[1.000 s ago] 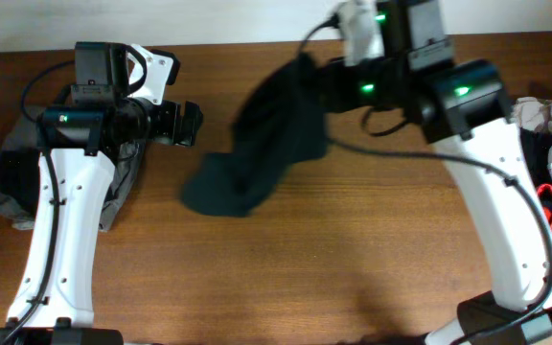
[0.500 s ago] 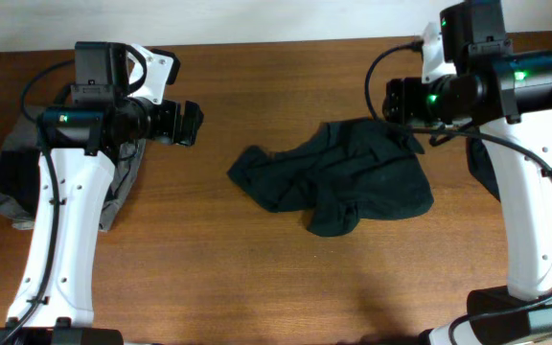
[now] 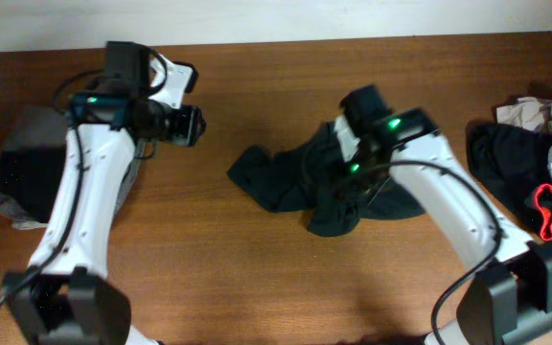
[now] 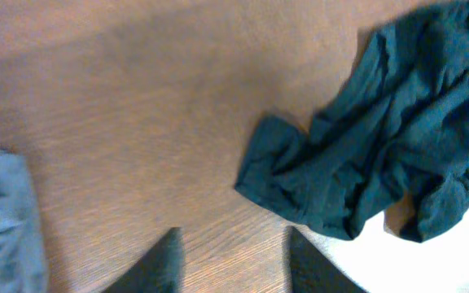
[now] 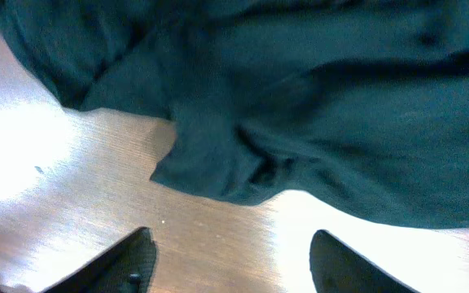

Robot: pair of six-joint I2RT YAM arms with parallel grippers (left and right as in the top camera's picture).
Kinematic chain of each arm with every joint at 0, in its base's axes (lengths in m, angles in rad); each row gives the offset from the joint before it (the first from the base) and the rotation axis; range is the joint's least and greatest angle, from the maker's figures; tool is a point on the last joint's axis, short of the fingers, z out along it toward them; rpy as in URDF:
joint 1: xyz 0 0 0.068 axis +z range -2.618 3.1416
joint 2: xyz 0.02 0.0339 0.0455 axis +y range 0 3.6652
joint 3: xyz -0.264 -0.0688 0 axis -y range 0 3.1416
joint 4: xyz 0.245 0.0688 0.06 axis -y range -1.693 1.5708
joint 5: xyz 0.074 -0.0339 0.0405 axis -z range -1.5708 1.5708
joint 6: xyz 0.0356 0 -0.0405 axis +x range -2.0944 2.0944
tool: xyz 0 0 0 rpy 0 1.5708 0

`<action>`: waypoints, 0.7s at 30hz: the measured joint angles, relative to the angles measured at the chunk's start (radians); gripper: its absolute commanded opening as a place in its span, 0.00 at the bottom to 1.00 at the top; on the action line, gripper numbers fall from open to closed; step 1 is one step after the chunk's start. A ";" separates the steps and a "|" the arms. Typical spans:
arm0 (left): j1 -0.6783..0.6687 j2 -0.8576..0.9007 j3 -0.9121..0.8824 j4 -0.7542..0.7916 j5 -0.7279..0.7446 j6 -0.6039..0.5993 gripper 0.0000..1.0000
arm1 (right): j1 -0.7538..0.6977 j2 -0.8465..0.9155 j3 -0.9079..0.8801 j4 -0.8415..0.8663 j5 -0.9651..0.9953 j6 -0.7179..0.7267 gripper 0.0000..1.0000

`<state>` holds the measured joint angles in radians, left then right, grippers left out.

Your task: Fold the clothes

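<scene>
At the counter's (image 3: pixel 257 287) left edge lies a heap of grey and black garments (image 3: pixel 15 182), partly under the left arm; whether it is folded I cannot tell. Just right of it the left gripper (image 4: pixel 234 238) hangs over bare wood, fingers apart with nothing between them. It faces the crumpled shirt, seemingly ready to take its nearest edge. Around the counter's middle the black T-shirt (image 3: pixel 276 182) lies bunched rather than spread, so I judge the folding not yet begun. The right gripper (image 5: pixel 233 240) hovers directly over the shirt's right half, released and empty. It is likely placed there to pinch a fold and draw the cloth flat. At the right edge wait more clothes (image 3: pixel 506 158), black, beige and one red-trimmed, apart from the shirt.
</scene>
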<state>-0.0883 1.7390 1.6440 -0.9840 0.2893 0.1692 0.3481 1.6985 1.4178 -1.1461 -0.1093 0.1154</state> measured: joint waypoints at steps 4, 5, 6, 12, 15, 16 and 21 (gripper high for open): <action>-0.037 0.091 0.000 0.000 0.013 -0.002 0.06 | 0.068 0.002 -0.098 0.061 -0.005 0.008 0.57; -0.048 0.117 0.000 0.000 0.015 0.002 0.05 | 0.083 0.002 -0.113 0.077 -0.005 0.009 0.57; -0.059 0.140 0.000 0.000 0.018 0.000 0.05 | 0.095 0.002 -0.121 0.091 -0.005 0.011 0.57; -0.104 0.233 -0.004 -0.003 0.022 -0.002 0.06 | 0.170 0.002 -0.199 0.212 0.058 0.089 0.57; -0.114 0.241 -0.006 -0.009 0.023 -0.002 0.08 | 0.187 0.002 -0.251 0.243 0.098 0.137 0.57; -0.114 0.241 -0.006 -0.009 0.023 -0.002 0.08 | 0.190 0.002 -0.268 0.253 0.109 0.152 0.58; -0.114 0.241 -0.006 -0.011 0.025 -0.002 0.09 | 0.190 0.002 -0.338 0.337 0.132 0.216 0.58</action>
<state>-0.2028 1.9804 1.6382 -0.9947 0.3145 0.1677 0.5385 1.7008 1.0798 -0.8089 0.0223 0.3317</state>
